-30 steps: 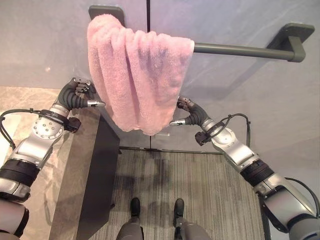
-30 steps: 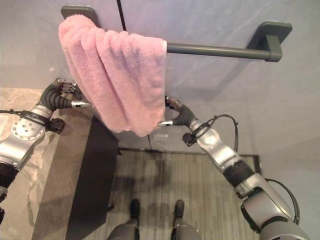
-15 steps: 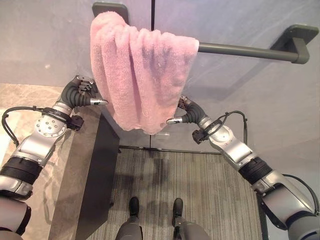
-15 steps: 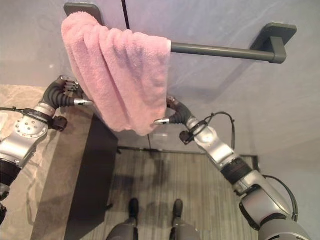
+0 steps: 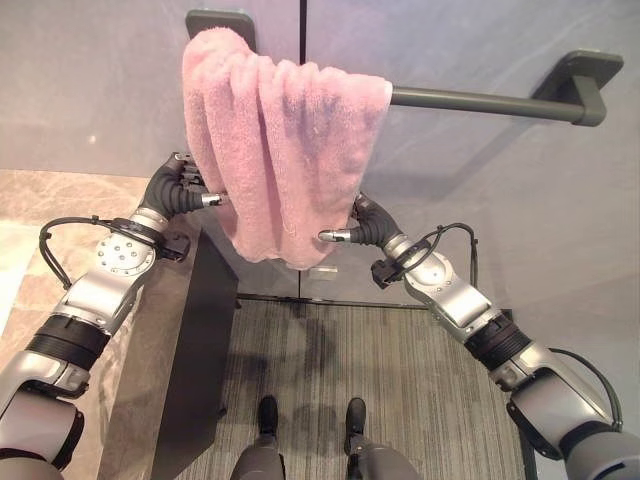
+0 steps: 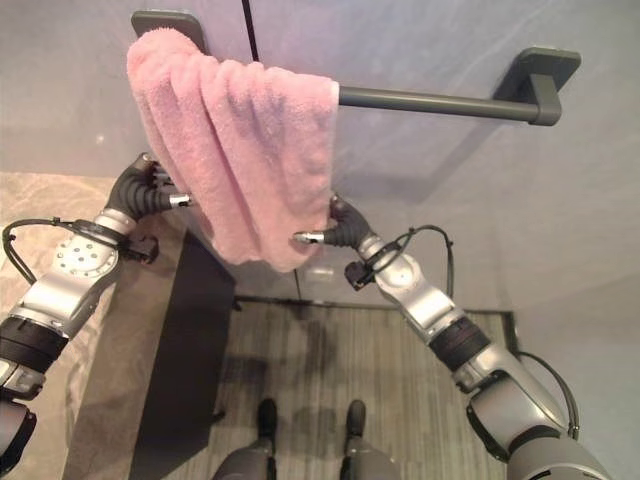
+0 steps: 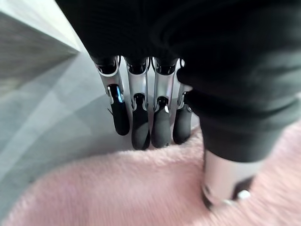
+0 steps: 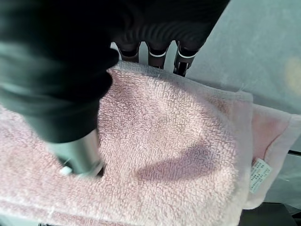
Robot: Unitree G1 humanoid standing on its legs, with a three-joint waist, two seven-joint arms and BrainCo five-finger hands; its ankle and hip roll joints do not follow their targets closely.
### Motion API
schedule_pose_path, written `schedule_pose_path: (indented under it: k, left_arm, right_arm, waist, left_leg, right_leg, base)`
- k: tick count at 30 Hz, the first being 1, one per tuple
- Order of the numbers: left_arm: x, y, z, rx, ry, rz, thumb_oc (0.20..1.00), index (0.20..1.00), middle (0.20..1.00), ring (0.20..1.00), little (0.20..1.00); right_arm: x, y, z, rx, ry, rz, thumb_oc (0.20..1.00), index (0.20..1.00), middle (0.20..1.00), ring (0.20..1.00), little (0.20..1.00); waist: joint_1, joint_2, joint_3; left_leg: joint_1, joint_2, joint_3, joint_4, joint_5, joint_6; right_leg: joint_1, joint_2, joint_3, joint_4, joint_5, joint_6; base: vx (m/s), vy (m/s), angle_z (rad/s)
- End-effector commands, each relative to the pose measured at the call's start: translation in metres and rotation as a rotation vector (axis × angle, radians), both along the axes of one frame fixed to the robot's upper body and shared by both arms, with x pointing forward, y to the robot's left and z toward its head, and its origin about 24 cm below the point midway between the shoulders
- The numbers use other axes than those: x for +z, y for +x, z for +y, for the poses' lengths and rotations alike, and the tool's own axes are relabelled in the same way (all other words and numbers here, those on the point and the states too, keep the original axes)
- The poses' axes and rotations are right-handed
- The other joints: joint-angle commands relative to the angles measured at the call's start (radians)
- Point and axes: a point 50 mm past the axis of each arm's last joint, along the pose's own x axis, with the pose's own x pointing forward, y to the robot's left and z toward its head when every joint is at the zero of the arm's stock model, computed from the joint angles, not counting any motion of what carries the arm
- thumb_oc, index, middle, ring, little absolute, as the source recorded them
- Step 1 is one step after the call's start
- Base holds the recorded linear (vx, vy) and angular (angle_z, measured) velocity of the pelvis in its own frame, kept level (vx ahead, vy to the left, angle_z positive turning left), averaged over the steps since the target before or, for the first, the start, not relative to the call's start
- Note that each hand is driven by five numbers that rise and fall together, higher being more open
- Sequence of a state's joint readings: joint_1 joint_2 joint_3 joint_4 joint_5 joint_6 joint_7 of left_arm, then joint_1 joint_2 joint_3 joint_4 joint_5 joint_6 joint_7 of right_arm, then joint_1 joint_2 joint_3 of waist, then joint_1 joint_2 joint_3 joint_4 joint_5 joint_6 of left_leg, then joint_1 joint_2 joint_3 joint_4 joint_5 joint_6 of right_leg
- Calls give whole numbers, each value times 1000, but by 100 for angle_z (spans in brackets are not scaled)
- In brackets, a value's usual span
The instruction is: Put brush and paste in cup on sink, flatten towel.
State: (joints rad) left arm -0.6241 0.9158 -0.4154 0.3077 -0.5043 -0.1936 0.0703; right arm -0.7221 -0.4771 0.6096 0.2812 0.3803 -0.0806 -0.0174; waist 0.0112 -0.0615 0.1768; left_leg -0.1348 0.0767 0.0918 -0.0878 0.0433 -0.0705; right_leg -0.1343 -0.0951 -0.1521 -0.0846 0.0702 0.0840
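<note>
Both arms reach up toward the wall, one on each side of the pink towel that hangs bunched over the left end of the dark towel bar. The towel covers only that end, beside the left mount; the rest of the bar, out to the right mount, is bare.

The left arm rises from the lower left with its wrist bent toward the towel's left edge. The left hand sits at that edge about halfway down the cloth. In its wrist view the fingers are straight and side by side, their dark tips just at the pile, and the thumb lies on the pink cloth apart from them. The hand looks open, though whether the fingertips actually press the towel is hard to tell.

The right arm comes up from the lower right, forearm angled toward the towel's lower right corner. The right hand is still mostly open at the towel there: its thumb lies across the front of the cloth and its fingers pass behind the folded edge, not yet pinching it.

A dark cabinet side stands below the left hand, next to a stone-patterned surface.
</note>
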Motion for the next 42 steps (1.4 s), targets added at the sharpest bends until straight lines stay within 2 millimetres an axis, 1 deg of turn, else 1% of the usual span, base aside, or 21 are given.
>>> schedule_pose_path:
  k: [1, 5, 6, 7, 8, 10, 13, 15, 17, 18, 19, 20, 22, 25, 26, 28, 32, 36, 40, 41, 42]
  left_arm:
    - [28, 0, -11, -56, -58, -134, 200, 200, 200, 200, 200]
    - [15, -9, -7, -41, -50, -125, 200, 200, 200, 200, 200]
    - [15, -10, -7, -40, -50, -124, 200, 200, 200, 200, 200]
    - [10, -13, -5, -31, -46, -119, 200, 200, 200, 200, 200]
    - [-1, -18, -5, -21, -61, -107, 200, 200, 200, 200, 200]
    - [-16, -26, -6, -9, -99, -91, 200, 200, 200, 200, 200]
    - [-23, -35, -8, -7, -95, -92, 200, 200, 200, 200, 200]
    - [-28, -44, -7, 5, -91, -104, 200, 200, 200, 200, 200]
    - [-27, -56, -3, 23, -75, -137, 200, 200, 200, 200, 200]
    - [-25, -60, -2, 26, -69, -150, 200, 200, 200, 200, 200]
    - [-17, -65, 0, 26, -49, -188, 200, 200, 200, 200, 200]
    - [-18, -69, 2, 35, -57, -186, 200, 200, 200, 200, 200]
    - [-12, -77, 4, 30, -51, -217, 200, 200, 200, 200, 200]
    - [-1, -83, 1, 5, -55, -272, 200, 200, 200, 200, 200]
    - [-1, -83, 1, 5, -55, -271, 200, 200, 200, 200, 200]
    - [12, -88, -2, -19, -64, -336, 200, 200, 200, 200, 200]
    - [23, -89, -11, -31, -127, -417, 200, 200, 200, 200, 200]
    - [12, -83, -21, -41, -220, -400, 200, 200, 200, 200, 200]
    - [2, -79, -26, -48, -280, -362, 200, 200, 200, 200, 200]
    - [-12, -75, -31, -62, -312, -297, 200, 200, 200, 200, 200]
    - [-19, -74, -32, -61, -307, -264, 200, 200, 200, 200, 200]
  right_arm:
    - [21, -4, 11, 53, 97, -63, 200, 200, 200, 200, 200]
    - [13, -8, -2, 15, 125, -47, 200, 200, 200, 200, 200]
    - [12, -8, -2, 16, 124, -46, 200, 200, 200, 200, 200]
    - [7, -9, -7, 0, 139, -30, 200, 200, 200, 200, 200]
    - [-1, -12, -12, -11, 170, 5, 200, 200, 200, 200, 200]
    - [-7, -15, -21, -45, 196, 23, 200, 200, 200, 200, 200]
    - [-10, -17, -28, -71, 200, 20, 200, 200, 200, 200, 200]
    - [-5, -21, -36, -85, 196, -16, 200, 200, 200, 200, 200]
    - [6, -25, -41, -85, 202, -71, 200, 200, 200, 200, 200]
    - [10, -26, -40, -78, 207, -88, 200, 200, 200, 200, 200]
    - [17, -29, -40, -64, 217, -115, 200, 200, 200, 200, 200]
    - [19, -31, -39, -55, 229, -123, 200, 200, 200, 200, 200]
    - [26, -35, -38, -31, 240, -154, 200, 200, 200, 200, 200]
    - [37, -42, -33, 24, 267, -198, 200, 200, 200, 200, 200]
    - [37, -43, -33, 24, 267, -197, 200, 200, 200, 200, 200]
    - [49, -47, -29, 58, 312, -235, 200, 200, 200, 200, 200]
    - [65, -53, -25, 83, 374, -293, 200, 200, 200, 200, 200]
    - [70, -54, -25, 55, 428, -328, 200, 200, 200, 200, 200]
    - [67, -53, -28, 22, 430, -329, 200, 200, 200, 200, 200]
    - [59, -51, -31, -14, 425, -303, 200, 200, 200, 200, 200]
    - [53, -50, -35, -42, 413, -288, 200, 200, 200, 200, 200]
  waist:
    - [-21, -2, -65]
    - [-18, 4, -74]
    - [-19, 5, -74]
    - [-17, 6, -77]
    - [-15, 8, -83]
    - [-11, 8, -88]
    - [-8, 10, -96]
    - [-3, 10, -104]
    - [5, 13, -115]
    - [7, 14, -118]
    - [12, 15, -119]
    - [14, 16, -123]
    - [19, 18, -130]
    - [25, 20, -140]
    - [24, 20, -139]
    - [27, 23, -150]
    - [19, 25, -158]
    - [8, 29, -163]
    - [3, 31, -165]
    - [-4, 33, -166]
    - [-7, 35, -167]
  left_leg:
    - [4, 18, -5, 0, 24, -25]
    - [17, 16, -5, 0, 18, -25]
    - [17, 16, -5, 0, 18, -25]
    - [22, 15, -4, 0, 16, -25]
    - [31, 16, -4, 0, 12, -25]
    - [40, 17, -5, 0, 9, -25]
    - [48, 18, -7, 0, 6, -26]
    - [57, 19, -9, 0, 2, -27]
    - [67, 21, -12, 0, -1, -29]
    - [69, 21, -13, 0, -2, -30]
    - [71, 22, -13, 0, -2, -31]
    - [75, 22, -15, 0, -2, -31]
    - [81, 24, -15, 0, -3, -33]
    - [91, 26, -17, 0, -5, -35]
    - [92, 26, -17, 0, -5, -35]
    - [104, 29, -15, 0, -5, -37]
    - [118, 32, -13, 0, -6, -40]
    - [126, 35, -7, 0, -5, -40]
    - [131, 36, -3, 0, -6, -38]
    - [134, 37, 0, 0, -7, -37]
    - [136, 37, 2, 0, -7, -37]
  right_leg:
    - [3, -150, 63, -3, 107, 138]
    - [17, -152, 60, -3, 99, 136]
    - [18, -152, 60, -3, 99, 136]
    - [23, -153, 58, -3, 95, 136]
    - [33, -154, 55, -3, 90, 136]
    - [44, -155, 51, -3, 83, 135]
    - [57, -156, 47, -3, 76, 135]
    - [70, -156, 43, -3, 68, 134]
    - [86, -155, 36, -3, 59, 131]
    - [90, -155, 34, -3, 57, 130]
    - [94, -156, 32, -3, 55, 129]
    - [99, -155, 30, -3, 52, 128]
    - [109, -155, 26, -3, 46, 126]
    - [121, -152, 23, -3, 39, 122]
    - [123, -151, 23, -3, 38, 122]
    - [135, -148, 23, -3, 32, 118]
    - [147, -146, 22, -3, 27, 114]
    - [151, -144, 28, -3, 25, 110]
    - [153, -143, 31, -3, 25, 109]
    - [153, -143, 34, -3, 27, 109]
    - [154, -142, 37, -3, 28, 108]
  base:
    - [20, 0, -9]
    - [5, -1, -1]
    - [0, 0, 0]
    - [34, -7, 0]
    - [38, -11, -1]
    - [18, -9, 0]
    - [0, 0, 0]
    - [0, 0, 0]
    - [0, 0, 0]
    - [0, 0, 0]
    - [0, 0, 0]
    - [-22, -28, 3]
    - [-14, -24, 4]
    - [-10, -28, 5]
    - [-8, -34, 4]
    - [0, 0, 0]
    - [-14, -21, 7]
    - [-3, -4, 2]
    - [0, 0, 0]
    - [0, 0, 0]
    - [0, 0, 0]
